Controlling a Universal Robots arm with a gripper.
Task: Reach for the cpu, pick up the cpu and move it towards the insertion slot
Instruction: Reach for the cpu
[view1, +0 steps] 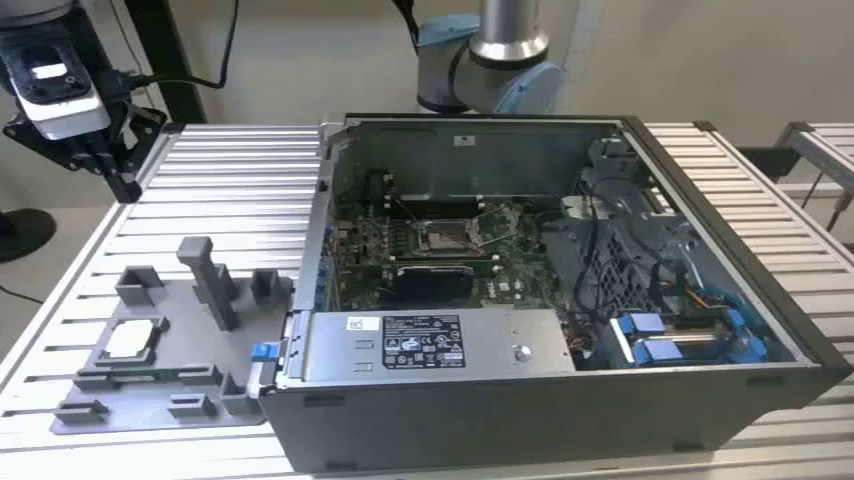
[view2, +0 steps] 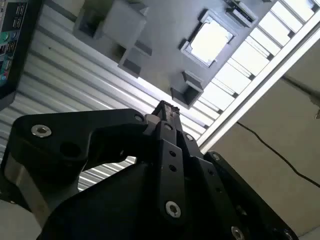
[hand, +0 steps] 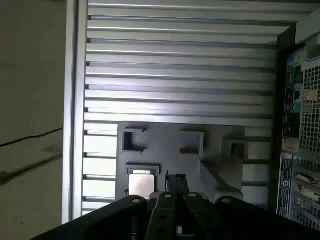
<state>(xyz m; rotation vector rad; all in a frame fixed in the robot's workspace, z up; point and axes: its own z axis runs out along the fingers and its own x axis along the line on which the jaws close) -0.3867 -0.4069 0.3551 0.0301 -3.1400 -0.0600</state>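
While the empty gripper hangs with fingers pressed together above the table's far corner, the cpu lies recessed in the grey fixture plate near the front corner, probably light, stiff, fragile, best pinched by opposite edges.

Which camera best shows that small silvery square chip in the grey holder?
The second wrist view: the small silvery-white square chip sits whole and unobstructed in its grey plastic fixture. The exterior view shows the chip tiny; the first wrist view shows it small too.
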